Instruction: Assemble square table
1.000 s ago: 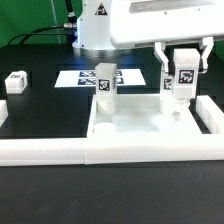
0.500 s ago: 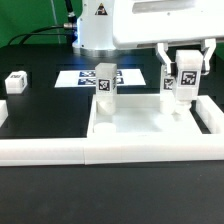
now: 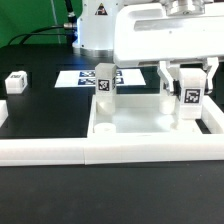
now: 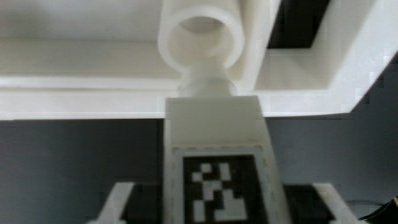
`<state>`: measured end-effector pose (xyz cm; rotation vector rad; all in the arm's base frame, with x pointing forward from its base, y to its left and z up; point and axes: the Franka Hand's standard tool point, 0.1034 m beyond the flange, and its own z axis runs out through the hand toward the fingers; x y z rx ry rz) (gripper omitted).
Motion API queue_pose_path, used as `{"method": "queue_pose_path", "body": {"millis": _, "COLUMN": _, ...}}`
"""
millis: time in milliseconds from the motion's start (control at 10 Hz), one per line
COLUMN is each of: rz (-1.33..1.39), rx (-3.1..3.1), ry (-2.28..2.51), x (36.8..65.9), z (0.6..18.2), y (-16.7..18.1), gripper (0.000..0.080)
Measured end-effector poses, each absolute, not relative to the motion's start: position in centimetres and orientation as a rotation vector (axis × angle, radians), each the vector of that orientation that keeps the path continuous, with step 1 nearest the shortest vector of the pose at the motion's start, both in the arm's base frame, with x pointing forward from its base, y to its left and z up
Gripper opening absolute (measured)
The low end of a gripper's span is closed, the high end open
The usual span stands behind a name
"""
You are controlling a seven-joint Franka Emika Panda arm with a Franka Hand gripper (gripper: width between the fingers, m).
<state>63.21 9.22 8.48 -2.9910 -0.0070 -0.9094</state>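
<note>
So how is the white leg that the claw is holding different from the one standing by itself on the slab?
The held leg is clamped between the fingers of the gripper, while the free leg stands untouched. The held leg is at the near corner of the slab on the exterior view's right, the free leg at the far corner on its left. Both are white, upright and tagged.

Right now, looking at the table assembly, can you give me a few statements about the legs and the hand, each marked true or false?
1. The hand is shut on a tagged leg. True.
2. A standing leg is upright at a corner of the square slab. True.
3. A third leg lies on the exterior view's right of the slab. False: the loose leg sits on the exterior view's left, apart from the slab.
4. The marker board rests on the slab. False: the marker board lies on the black table beyond it.
</note>
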Motion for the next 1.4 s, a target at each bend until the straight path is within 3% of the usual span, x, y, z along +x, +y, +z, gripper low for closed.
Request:
{"method": "queue_pose_path", "body": {"millis": 500, "rz": -0.856, "rx": -3.015, "ry": -0.079, "x": 61.1, "z": 8.6, "y": 9.4, "gripper": 0.029}}
{"method": "queue_pose_path", "body": {"millis": 1400, "rz": -0.903, "rx": -3.009, "ry": -0.134, "x": 62.0, "z": 8.5, "y": 9.5, "gripper": 0.029}}
